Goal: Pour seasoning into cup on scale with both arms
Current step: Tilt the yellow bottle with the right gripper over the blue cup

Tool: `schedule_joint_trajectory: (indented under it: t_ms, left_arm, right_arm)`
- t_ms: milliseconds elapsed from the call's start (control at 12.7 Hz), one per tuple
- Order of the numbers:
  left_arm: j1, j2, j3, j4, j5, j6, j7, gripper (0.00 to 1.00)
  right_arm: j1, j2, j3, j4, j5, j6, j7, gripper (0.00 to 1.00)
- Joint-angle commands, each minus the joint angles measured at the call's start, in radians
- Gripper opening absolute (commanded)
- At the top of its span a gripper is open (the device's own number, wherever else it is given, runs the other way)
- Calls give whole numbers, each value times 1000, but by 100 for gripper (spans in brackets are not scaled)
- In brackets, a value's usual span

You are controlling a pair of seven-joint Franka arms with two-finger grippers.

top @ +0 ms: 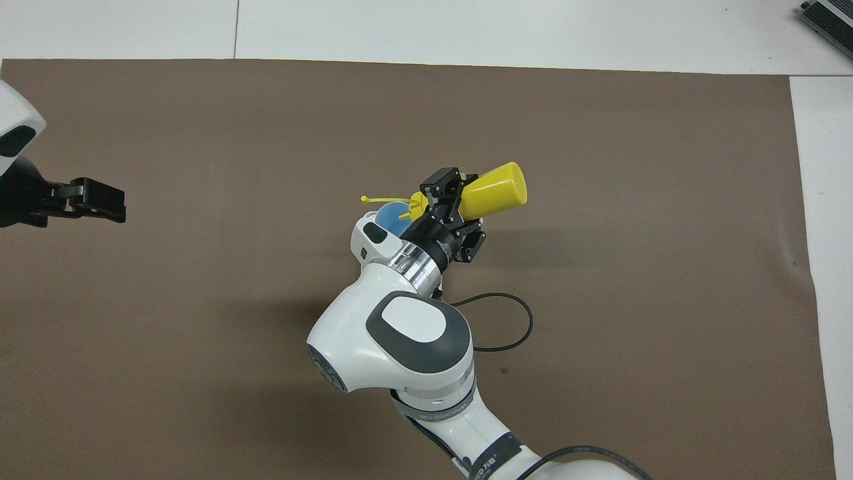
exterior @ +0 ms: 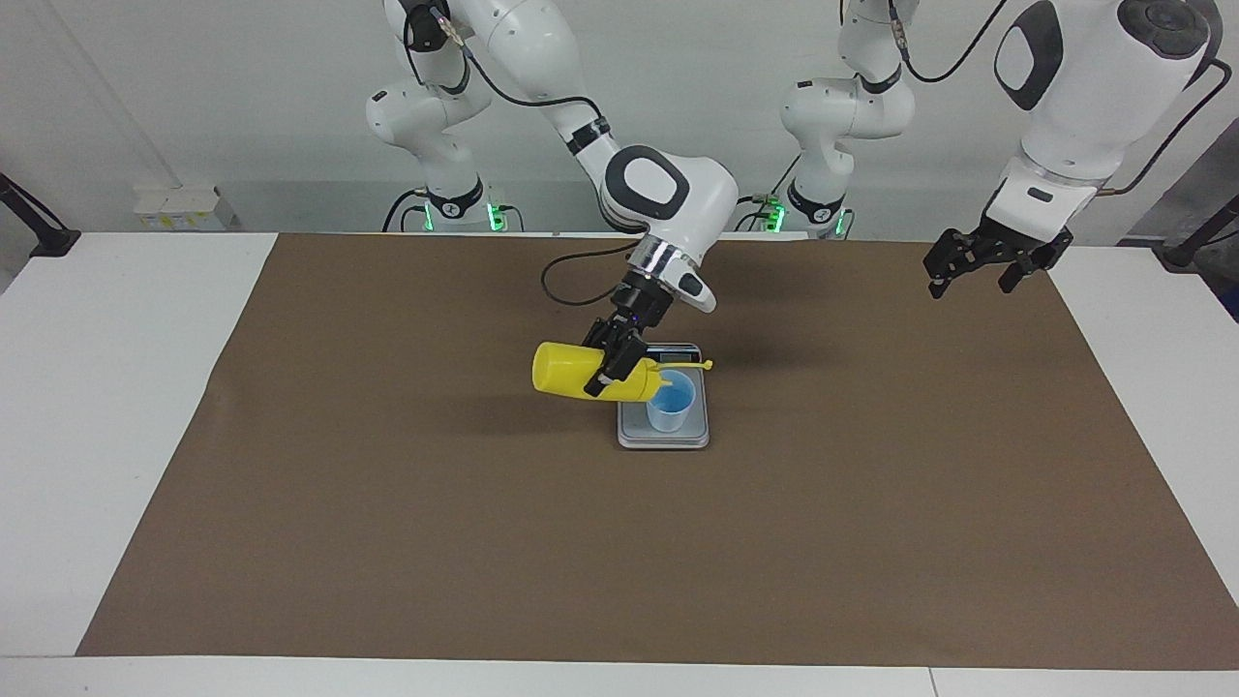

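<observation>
The right end effector (exterior: 613, 370) is clamped across the body of the yellow squeeze bottle (exterior: 566, 371), one finger on each side, holding it in the air tipped almost level. The bottle's long axis runs along the surface's length: its flat base points toward the right arm's end, and its nozzle points toward the left arm's end, angled slightly down at the mouth of the light-blue cup (exterior: 671, 401). The small cap (exterior: 708, 365) hangs off on its thin tether, just past the cup's rim, so the nozzle looks open. The cup stands upright on the silver-grey scale (exterior: 663, 436), which lies near the middle of the brown mat (exterior: 387, 542) that covers the surface. From the facing view the nozzle tip sits over or just inside the rim; whether anything is flowing I cannot tell. The pour turns on keeping that tip over the cup as the bottle tilts further. The left end effector (exterior: 976, 273) waits over the mat at the left arm's end, well apart from the scale, fingers spread and holding nothing
</observation>
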Motion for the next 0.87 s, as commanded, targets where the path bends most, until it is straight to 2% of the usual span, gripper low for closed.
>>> schedule_joint_trajectory:
  t_ms: [0,158,316,474,790]
  left_arm:
    - [-2,-30,8,-35,-6,15,5,100]
    - [-2,-30,12,-35,-6,15,2,100]
    - [-2,-30,12,-35,-6,15,2,100]
    - [-2,-30,14,-35,-6,15,2,100]
    - [-2,-30,14,-35,-6,15,2,100]
  right_arm:
    - [-111,-121,11,-88,112,134,-64,0]
    - [-169,-176,11,-126,238,170,-92,0]
    - [-202,-242,9,-177,419,165,-130,0]
    - [-246,-294,11,-231,525,179,-170,0]
    - [-381,-327,11,-262,871,253,-434,0]
